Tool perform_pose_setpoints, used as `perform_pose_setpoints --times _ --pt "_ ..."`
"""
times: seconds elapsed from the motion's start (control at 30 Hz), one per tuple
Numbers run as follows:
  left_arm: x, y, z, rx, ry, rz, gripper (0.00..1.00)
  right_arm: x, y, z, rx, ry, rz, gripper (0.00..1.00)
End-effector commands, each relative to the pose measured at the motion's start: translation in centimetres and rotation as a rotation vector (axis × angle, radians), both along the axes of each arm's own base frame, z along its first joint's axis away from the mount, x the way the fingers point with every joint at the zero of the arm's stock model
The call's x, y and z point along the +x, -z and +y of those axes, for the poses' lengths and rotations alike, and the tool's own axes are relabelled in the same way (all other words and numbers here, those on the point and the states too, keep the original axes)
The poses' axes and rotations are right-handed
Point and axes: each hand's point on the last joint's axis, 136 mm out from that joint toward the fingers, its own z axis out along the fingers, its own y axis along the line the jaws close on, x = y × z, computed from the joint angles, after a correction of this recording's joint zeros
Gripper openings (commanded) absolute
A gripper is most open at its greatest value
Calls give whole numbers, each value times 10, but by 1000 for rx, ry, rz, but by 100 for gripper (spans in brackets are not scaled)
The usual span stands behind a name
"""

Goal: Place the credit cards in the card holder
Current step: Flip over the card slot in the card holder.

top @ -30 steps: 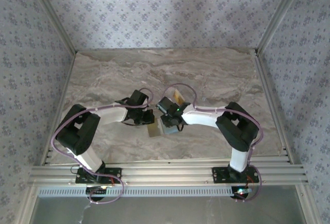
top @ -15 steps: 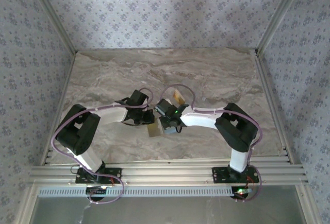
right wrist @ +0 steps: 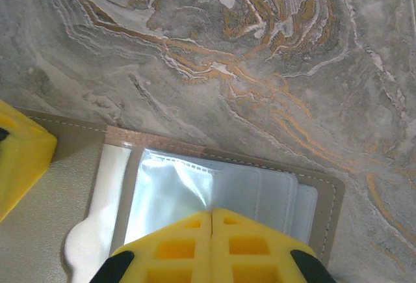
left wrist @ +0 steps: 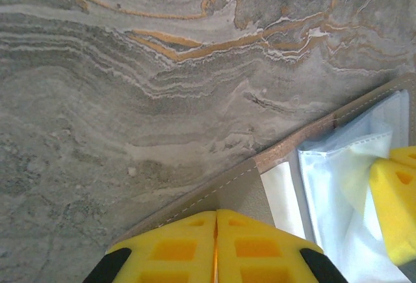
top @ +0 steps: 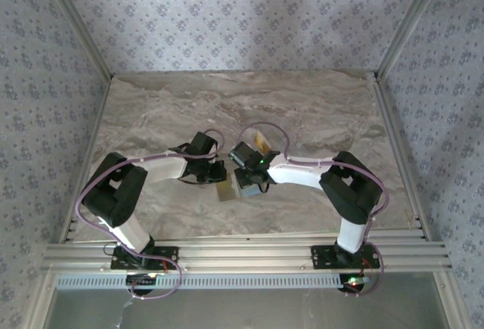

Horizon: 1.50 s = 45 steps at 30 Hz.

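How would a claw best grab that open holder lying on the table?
Probably the stitched tan border of the holder, coming in low from the side. It lies open and flat on the table, so only a thin edge offers itself, and the clear sleeves look too flimsy.

Marbled grey table (top: 318, 110) — floral-papered walls (top: 227, 19) around it.

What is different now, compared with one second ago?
The right gripper has closed, and the right arm's elbow shifted slightly right. The left gripper and right gripper are now both shut at the open holder, which has not moved; the card lies as before.
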Motion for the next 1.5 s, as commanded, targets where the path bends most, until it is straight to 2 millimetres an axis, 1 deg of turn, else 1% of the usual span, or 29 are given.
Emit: perform_pose_setpoints --times 0.0,0.3,0.43,0.53,0.63,0.73,0.93,1.07,1.13,1.3,1.47 --pt "-13 43 33 165 -55 73 8 5 -22 13 73 2 -16 0" --pt "-14 46 33 162 -64 86 8 -8 -33 34 220 -55 34 1" --pt "-15 47 33 162 -66 88 8 -15 -34 40 300 -64 79 11" --pt "-15 47 33 162 -67 91 8 -18 -30 41 333 -59 110 16" --pt "-16 48 33 160 -69 93 8 -24 -26 42 373 -58 145 23" --pt "-16 49 32 159 -69 98 8 -28 -24 41 390 -54 158 29" --pt "-16 51 32 161 -71 104 8 -37 -24 39 424 -47 187 37" --pt "-16 52 33 161 -73 107 8 -45 -29 36 446 -40 199 39" --pt "-17 52 32 160 -75 109 8 -49 -27 34 438 -33 202 39" --pt "-17 53 33 162 -75 112 8 -59 -18 25 408 -14 219 41" --pt "-16 54 33 161 -79 116 8 -66 -11 20 381 12 221 46"
